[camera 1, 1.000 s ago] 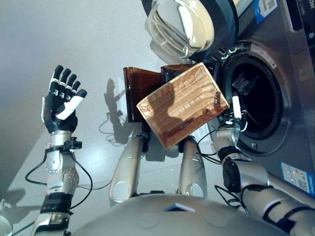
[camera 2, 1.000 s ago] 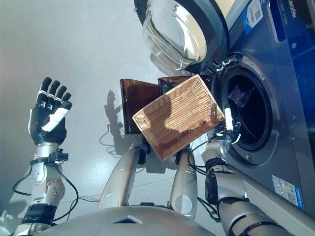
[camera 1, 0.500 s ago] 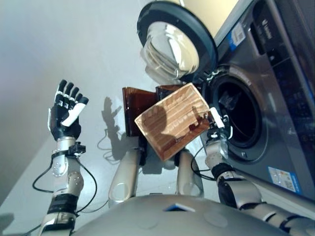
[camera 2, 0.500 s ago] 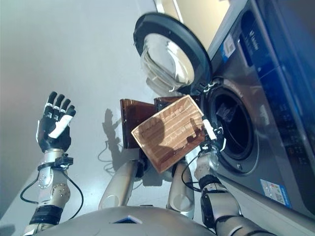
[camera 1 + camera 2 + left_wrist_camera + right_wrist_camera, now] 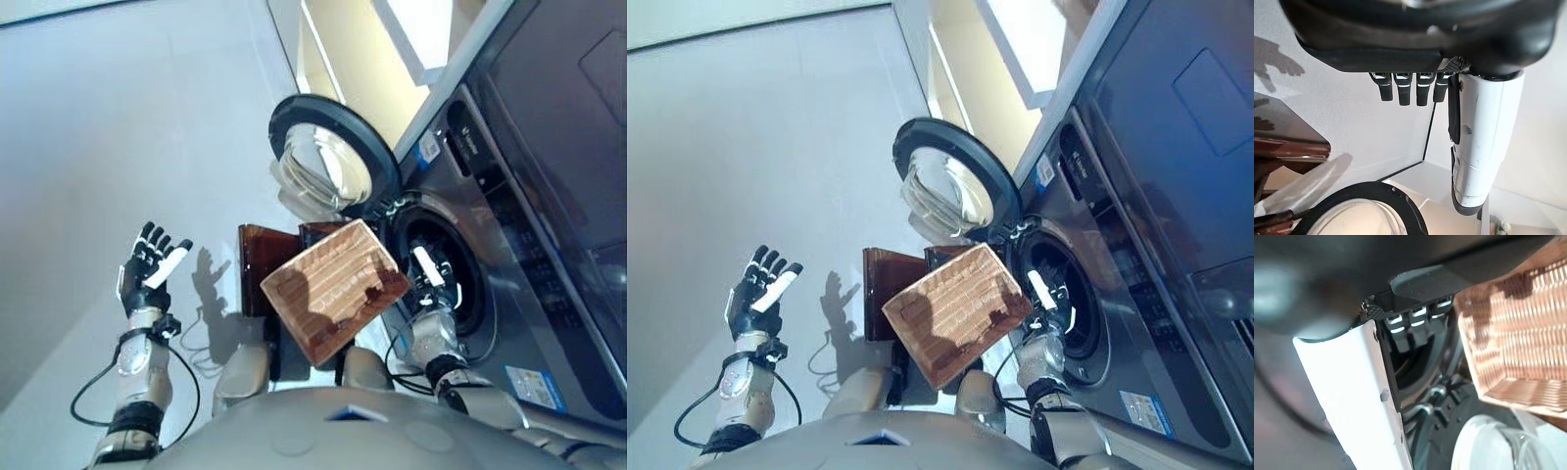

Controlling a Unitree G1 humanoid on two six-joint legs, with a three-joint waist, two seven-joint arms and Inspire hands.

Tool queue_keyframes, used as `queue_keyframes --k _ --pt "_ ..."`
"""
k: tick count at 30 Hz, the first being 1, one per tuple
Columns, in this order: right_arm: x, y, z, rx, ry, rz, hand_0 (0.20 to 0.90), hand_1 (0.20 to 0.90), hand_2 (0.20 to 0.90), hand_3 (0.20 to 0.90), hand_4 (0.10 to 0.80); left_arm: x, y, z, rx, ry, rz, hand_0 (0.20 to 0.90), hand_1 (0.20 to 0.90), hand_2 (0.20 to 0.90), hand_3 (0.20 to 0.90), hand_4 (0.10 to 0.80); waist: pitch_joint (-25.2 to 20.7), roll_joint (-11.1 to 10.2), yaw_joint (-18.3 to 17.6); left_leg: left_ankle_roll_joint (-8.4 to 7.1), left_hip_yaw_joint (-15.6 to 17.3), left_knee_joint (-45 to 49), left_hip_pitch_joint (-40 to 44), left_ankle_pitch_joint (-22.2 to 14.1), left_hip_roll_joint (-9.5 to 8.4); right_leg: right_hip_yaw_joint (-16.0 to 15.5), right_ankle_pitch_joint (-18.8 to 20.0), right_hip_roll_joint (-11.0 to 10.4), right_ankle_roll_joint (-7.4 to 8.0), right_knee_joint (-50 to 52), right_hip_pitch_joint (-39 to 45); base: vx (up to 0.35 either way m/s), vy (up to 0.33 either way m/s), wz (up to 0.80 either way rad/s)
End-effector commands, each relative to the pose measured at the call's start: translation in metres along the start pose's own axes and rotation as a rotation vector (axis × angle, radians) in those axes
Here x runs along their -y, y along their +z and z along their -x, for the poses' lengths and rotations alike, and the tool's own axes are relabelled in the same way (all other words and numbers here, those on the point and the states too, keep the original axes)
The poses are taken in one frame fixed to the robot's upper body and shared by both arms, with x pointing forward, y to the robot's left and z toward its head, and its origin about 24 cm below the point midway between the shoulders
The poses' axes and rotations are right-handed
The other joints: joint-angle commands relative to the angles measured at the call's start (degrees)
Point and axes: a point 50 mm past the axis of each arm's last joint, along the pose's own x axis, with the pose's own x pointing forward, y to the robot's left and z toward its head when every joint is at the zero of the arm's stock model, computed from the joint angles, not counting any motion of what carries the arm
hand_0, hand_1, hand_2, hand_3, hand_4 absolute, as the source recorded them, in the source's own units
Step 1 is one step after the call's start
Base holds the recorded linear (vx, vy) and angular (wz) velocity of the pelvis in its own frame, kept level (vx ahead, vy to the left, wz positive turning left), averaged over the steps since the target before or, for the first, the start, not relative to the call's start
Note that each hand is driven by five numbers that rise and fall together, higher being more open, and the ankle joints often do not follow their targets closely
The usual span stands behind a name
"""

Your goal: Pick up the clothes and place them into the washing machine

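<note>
Washing machine [image 5: 509,245] fills the right side of the head views, its round door [image 5: 328,162] swung wide open to the left and its dark drum opening [image 5: 1063,299] exposed. A woven basket [image 5: 333,289] sits tilted in front of the robot, just left of the drum opening, with a dark brown stand [image 5: 265,264] behind and under it. The basket's inside shows only bare weave; no clothes can be made out in it. The drum's interior is too dark to tell what lies inside.

The right hand [image 5: 431,274] is raised at the mouth of the drum, between the basket's right edge and the opening. In its own wrist view the white-covered thumb [image 5: 1361,396] stands out straight and the fingers [image 5: 1410,328] are extended, apart from the thumb and holding nothing, with the basket's rim beside them.

The left hand [image 5: 149,272] is held up well to the left of the basket over the grey floor [image 5: 118,147]. Its fingers [image 5: 1400,90] are straight and spread, empty, with the white thumb cover alongside.
</note>
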Motion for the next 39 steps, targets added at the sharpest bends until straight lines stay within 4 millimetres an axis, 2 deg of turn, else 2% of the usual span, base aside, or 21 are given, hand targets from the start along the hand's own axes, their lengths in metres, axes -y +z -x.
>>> queue_keyframes --k 1,3,6,11,19,26,29,39 --pt "0.004 0.007 0.000 0.042 0.029 0.024 0.900 0.900 0.900 0.900 0.800 0.008 0.026 -0.012 0.139 -0.042 -0.030 0.900 0.900 0.900 0.900 0.800 -2.95 1.22 0.16 -5.10 -1.18 -3.64 4.59 -1.35 1.90 -0.79 4.26 -0.10 -0.75 -1.87 -1.74 0.172 0.008 0.01" --pt "0.017 -0.002 0.005 0.006 0.003 0.039 0.900 0.900 0.900 0.900 0.800 0.006 0.020 -0.008 0.112 -0.035 -0.042 0.900 0.900 0.900 0.900 0.800 -4.00 1.04 0.15 -5.40 -1.00 -5.72 7.07 -0.89 2.13 -0.99 4.60 0.31 -0.52 -4.30 0.86 0.131 0.004 -0.01" --pt "0.022 -0.006 0.007 -0.018 -0.010 0.076 0.900 0.900 0.900 0.900 0.800 0.004 0.014 -0.007 0.085 -0.025 -0.054 0.900 0.900 0.900 0.900 0.800 -4.69 0.98 0.24 -5.60 -0.78 -7.10 8.51 -0.42 2.23 -1.16 4.87 0.53 -0.37 -5.55 2.23 0.064 0.007 -0.07" --pt "0.021 -0.006 0.009 -0.016 0.032 0.151 0.900 0.900 0.900 0.900 0.800 0.001 0.007 -0.009 0.042 0.004 -0.106 0.900 0.900 0.900 0.900 0.800 -5.70 1.02 0.00 -6.15 -0.47 -9.93 10.17 1.32 2.57 -1.07 5.35 1.06 -0.17 -7.11 3.59 0.012 0.006 -0.05" --pt "0.023 -0.009 0.012 -0.017 0.036 0.179 0.900 0.900 0.900 0.900 0.800 0.014 0.008 -0.012 0.060 -0.033 -0.072 0.900 0.900 0.900 0.900 0.800 -6.28 1.08 -0.17 -6.71 -1.01 -11.97 10.52 3.09 2.89 -1.93 5.95 1.40 -0.02 -7.85 4.35 -0.026 0.009 0.04" --pt "0.012 -0.012 0.013 -0.011 0.079 0.214 0.900 0.900 0.900 0.900 0.800 0.019 0.001 -0.011 0.029 -0.039 -0.071 0.900 0.900 0.900 0.900 0.800 -7.19 1.01 0.21 -7.05 -0.61 -11.99 10.97 3.01 3.34 -1.82 6.27 2.35 -0.21 -10.61 5.65 -0.018 0.001 0.01" --pt "0.004 -0.010 0.015 0.013 0.139 0.299 0.900 0.900 0.900 0.900 0.800 0.020 0.000 -0.009 0.029 -0.040 -0.078 0.900 0.900 0.900 0.900 0.800 -7.35 0.75 0.34 -7.07 -0.48 -11.99 11.80 2.90 3.61 -1.75 6.02 2.74 -0.42 -10.85 6.60 0.006 -0.004 -0.03" --pt "0.002 -0.004 0.018 0.056 0.169 0.297 0.900 0.900 0.900 0.900 0.800 0.025 0.002 -0.006 0.048 -0.050 -0.057 0.900 0.900 0.900 0.900 0.800 -7.41 0.33 0.08 -7.22 -0.81 -11.99 12.23 2.85 4.11 -1.71 5.87 3.16 -0.70 -11.42 7.32 0.005 -0.004 -0.01"
